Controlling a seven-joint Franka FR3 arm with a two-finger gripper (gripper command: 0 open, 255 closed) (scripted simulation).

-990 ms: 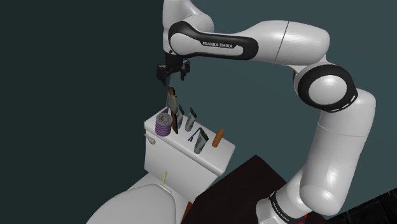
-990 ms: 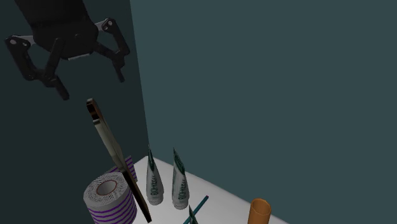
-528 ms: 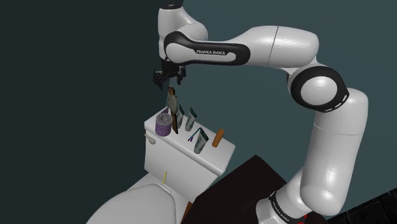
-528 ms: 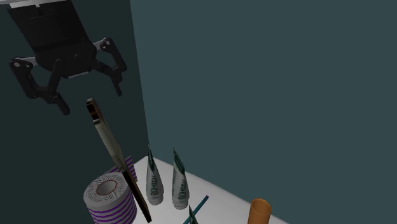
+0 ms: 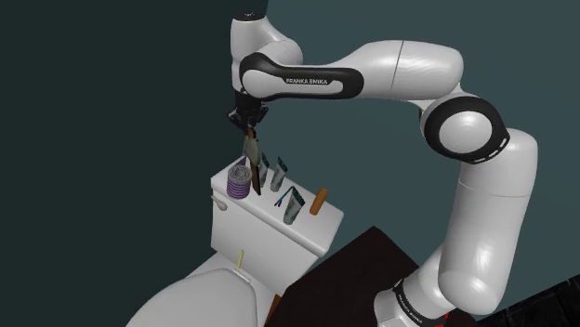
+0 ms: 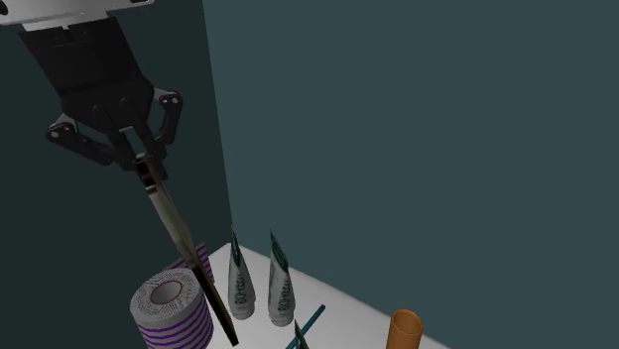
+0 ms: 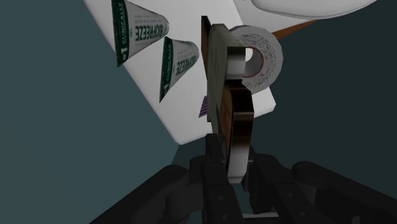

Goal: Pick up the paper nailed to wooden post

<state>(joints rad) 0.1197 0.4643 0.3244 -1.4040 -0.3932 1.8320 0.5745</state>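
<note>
**Shoulder view.** We see the end effector (image 5: 247,119) clamped on the top end of one wooden post (image 5: 252,156). The post slants down to one purple-striped roll (image 5: 239,181) standing on the toilet tank (image 5: 270,232). On the stand's side of the roll we count two upright tubes (image 5: 264,170), then one more upright tube (image 5: 293,205). One orange cylinder (image 5: 319,202) lies farthest from the roll.

**Second exterior view.** The end effector (image 6: 139,159) has both fingers closed onto the post (image 6: 184,238) at its upper tip. The post's foot sits just beside the roll (image 6: 171,307). Past the roll we count two upright tubes (image 6: 239,280), one teal stick (image 6: 309,325) and one orange cylinder (image 6: 405,330).

**Wrist view.** The end effector (image 7: 233,168) grips the post (image 7: 226,108) between its fingers. One pale sheet (image 7: 221,54) lies on the post's face. The roll (image 7: 261,60) sits just behind the post, and the two tubes (image 7: 137,32) stand well apart from the roll.
</note>
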